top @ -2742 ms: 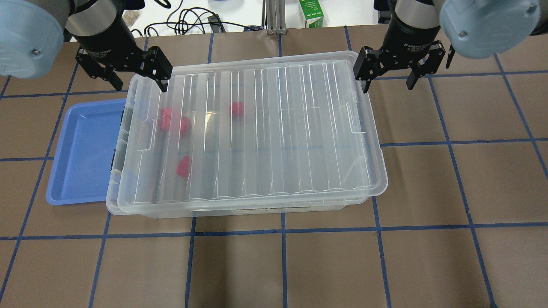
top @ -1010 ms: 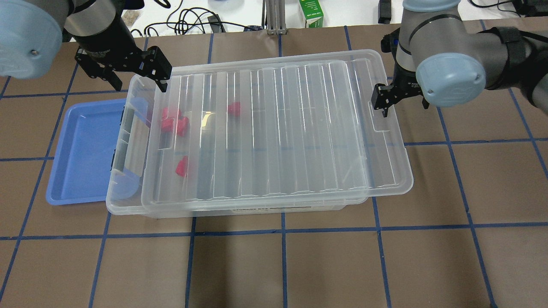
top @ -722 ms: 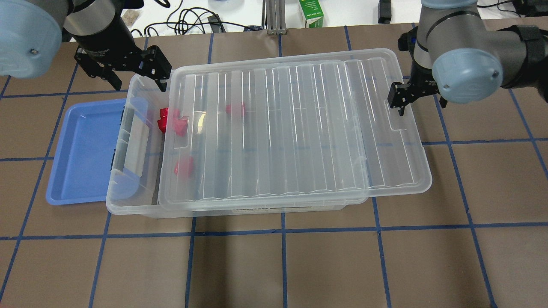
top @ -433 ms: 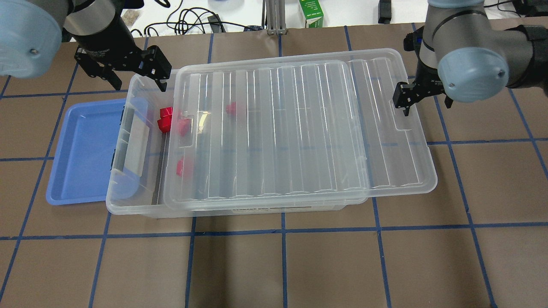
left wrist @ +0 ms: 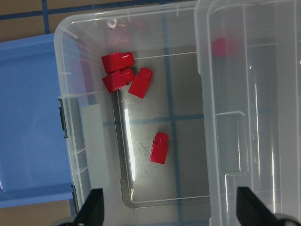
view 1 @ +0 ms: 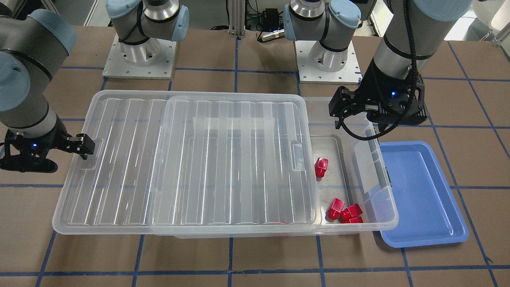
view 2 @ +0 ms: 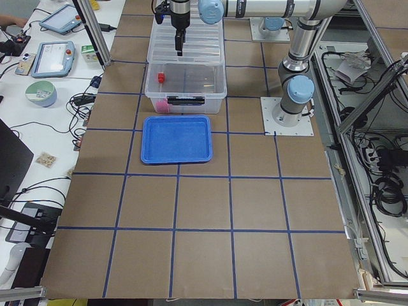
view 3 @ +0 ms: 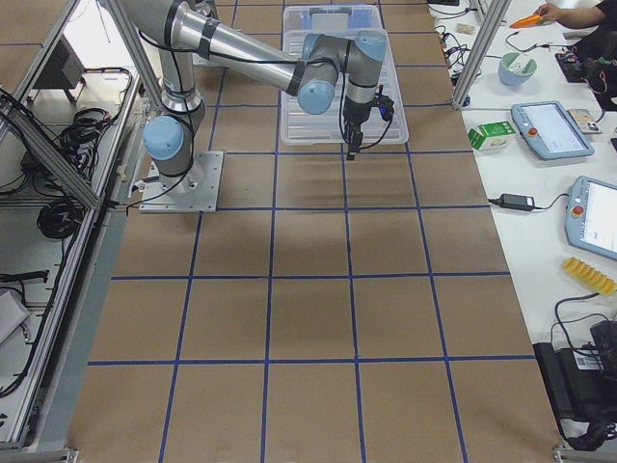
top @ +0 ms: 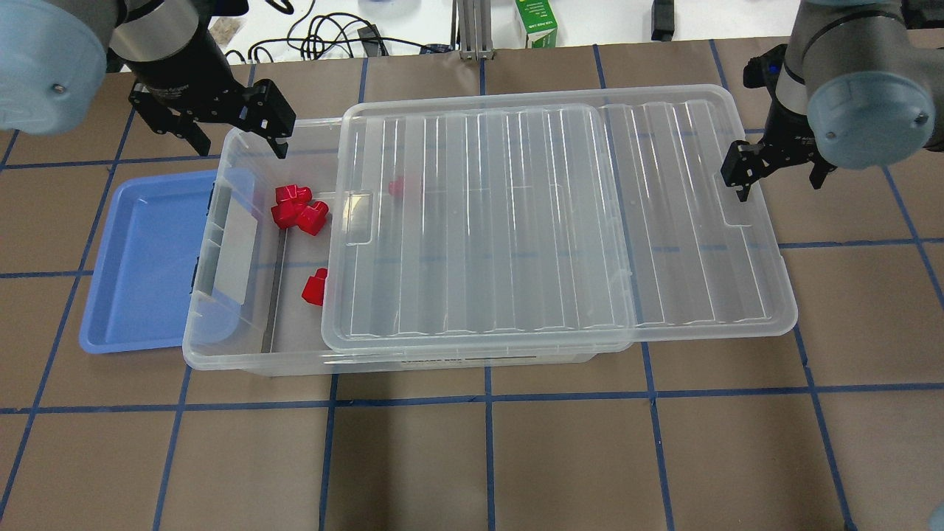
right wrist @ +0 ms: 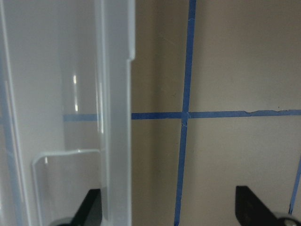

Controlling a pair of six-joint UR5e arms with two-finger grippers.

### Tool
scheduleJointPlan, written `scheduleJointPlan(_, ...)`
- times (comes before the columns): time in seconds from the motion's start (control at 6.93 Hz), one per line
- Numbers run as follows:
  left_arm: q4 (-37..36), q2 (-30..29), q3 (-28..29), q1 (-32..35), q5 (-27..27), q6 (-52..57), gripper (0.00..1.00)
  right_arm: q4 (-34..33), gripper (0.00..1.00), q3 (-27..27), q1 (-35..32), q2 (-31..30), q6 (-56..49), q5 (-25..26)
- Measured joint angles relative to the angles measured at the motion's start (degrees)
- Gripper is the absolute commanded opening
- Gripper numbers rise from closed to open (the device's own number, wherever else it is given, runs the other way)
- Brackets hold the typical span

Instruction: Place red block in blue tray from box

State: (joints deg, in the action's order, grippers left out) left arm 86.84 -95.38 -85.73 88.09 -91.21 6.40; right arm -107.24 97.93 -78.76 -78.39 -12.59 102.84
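Observation:
The clear box (top: 221, 352) stands mid-table with its ribbed lid (top: 560, 221) slid to the right, so its left end is uncovered. Several red blocks lie there: a cluster (top: 299, 210), a single one (top: 315, 286), and one under the lid (top: 396, 186). They also show in the left wrist view, the single one (left wrist: 159, 148) and the cluster (left wrist: 120, 73). The blue tray (top: 147, 258) is empty and touches the box's left end. My left gripper (top: 236, 134) hangs open and empty above the box's far left corner. My right gripper (top: 778, 175) is open, with one finger against the lid's right rim (right wrist: 115, 117).
A green carton (top: 536, 26) and cables (top: 332, 37) lie beyond the table's far edge. The lid overhangs the box's right end above the brown, blue-taped tabletop (top: 848, 310). The arm bases (view 1: 139, 59) stand behind the box.
My right gripper has moved right with the lid, sliding it further off the box's left end and uncovering the red blocks. The left arm has not moved.

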Motion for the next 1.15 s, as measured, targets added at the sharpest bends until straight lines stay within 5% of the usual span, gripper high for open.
scheduleJointPlan(1.15,0.00,-0.03,0.15,-0.43,0.07,0.13,1.00,0.95,1.00,-0.41,0.54,-0.85,-3.11,2.17)
